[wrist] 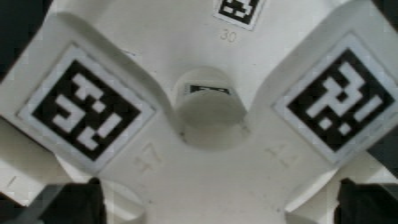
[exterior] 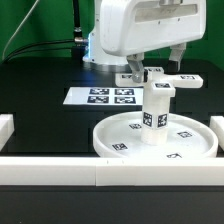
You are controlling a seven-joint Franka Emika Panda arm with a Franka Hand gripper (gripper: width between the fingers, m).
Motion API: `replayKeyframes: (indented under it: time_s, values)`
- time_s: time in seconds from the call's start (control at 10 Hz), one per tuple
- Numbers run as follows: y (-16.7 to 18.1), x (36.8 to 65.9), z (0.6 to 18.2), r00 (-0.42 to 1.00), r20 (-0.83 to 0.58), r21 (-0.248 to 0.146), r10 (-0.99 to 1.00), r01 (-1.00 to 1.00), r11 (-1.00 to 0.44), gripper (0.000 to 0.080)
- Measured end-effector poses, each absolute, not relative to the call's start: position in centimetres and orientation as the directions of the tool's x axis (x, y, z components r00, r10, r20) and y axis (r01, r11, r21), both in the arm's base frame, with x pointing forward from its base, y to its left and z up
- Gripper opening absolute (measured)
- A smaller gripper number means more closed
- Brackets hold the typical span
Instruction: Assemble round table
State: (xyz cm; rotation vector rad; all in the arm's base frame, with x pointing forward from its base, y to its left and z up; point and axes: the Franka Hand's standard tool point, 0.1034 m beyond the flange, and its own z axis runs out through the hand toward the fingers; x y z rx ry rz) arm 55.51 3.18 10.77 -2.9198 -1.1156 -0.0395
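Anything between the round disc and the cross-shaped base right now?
Yes. In the exterior view the cylinder leg stands upright on the round disc, and the cross-shaped base sits at the leg's top. Nothing else shows between them.

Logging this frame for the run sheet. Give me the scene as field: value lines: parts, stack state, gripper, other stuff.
disc: round disc, flat on the table, nearest the front bar
leg: cylinder leg, upright at the disc's centre
base: cross-shaped base, on top of the leg; seating cannot be told
gripper: gripper, open, just above the base, holding nothing
marker board: marker board, flat behind the disc
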Motion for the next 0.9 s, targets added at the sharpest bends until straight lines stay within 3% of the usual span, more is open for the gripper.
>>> replayKeyframes:
  time_s: [0.7, 0.8, 0.9]
  values:
    - [2.86, 55.38, 10.32, 0.749, 0.02, -0.008, 0.662, 0.662, -0.749, 0.0623]
    - [2.84, 55.39, 10.33, 0.749, 0.021, -0.008, 0.662, 0.662, -0.749, 0.0449]
    - [2.83, 55.38, 10.32, 0.758, 0.021, -0.009, 0.651, 0.652, -0.758, 0.0449]
